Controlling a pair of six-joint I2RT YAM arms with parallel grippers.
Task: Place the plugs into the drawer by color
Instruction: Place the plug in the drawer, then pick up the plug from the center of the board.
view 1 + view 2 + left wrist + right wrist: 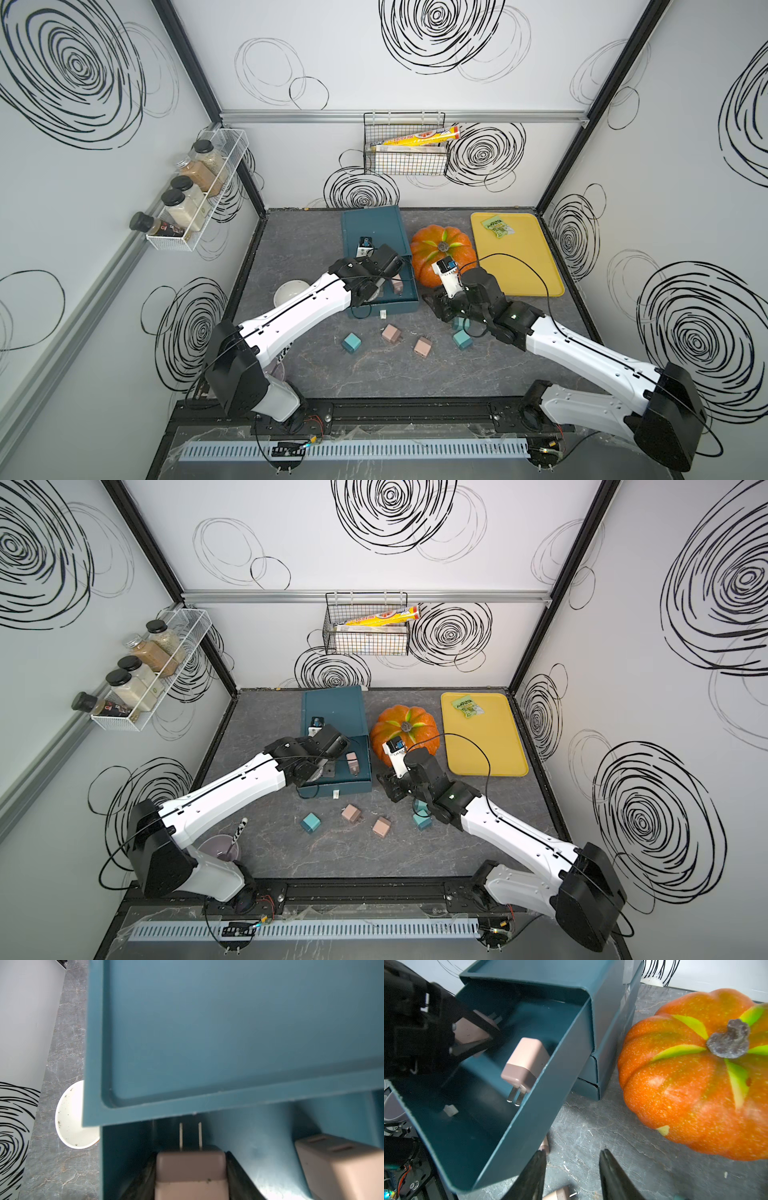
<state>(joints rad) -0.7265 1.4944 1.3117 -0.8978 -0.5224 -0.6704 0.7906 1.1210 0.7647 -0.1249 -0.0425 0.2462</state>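
Left hand (489, 1033) clamped on a dusty pink cube-shaped plug (190, 1167), prongs pointing toward the dark teal mini chest (370, 224) and held over the pulled-out top drawer (550, 1088); second pink plug (527, 1064) lies inside that drawer against its side wall; right hand (573, 1169) empty, jaws apart, well above the grey marbled surface (374, 382) between chest and orange pumpkin (440, 253); loose in front of the chest: two further pink plugs (391, 333), a light teal plug (351, 343), and another teal plug (461, 338) beside the right arm.

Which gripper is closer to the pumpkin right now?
Right. The right gripper is close beside the pumpkin. The left gripper is farther off, inside the open drawer, holding a pink plug.
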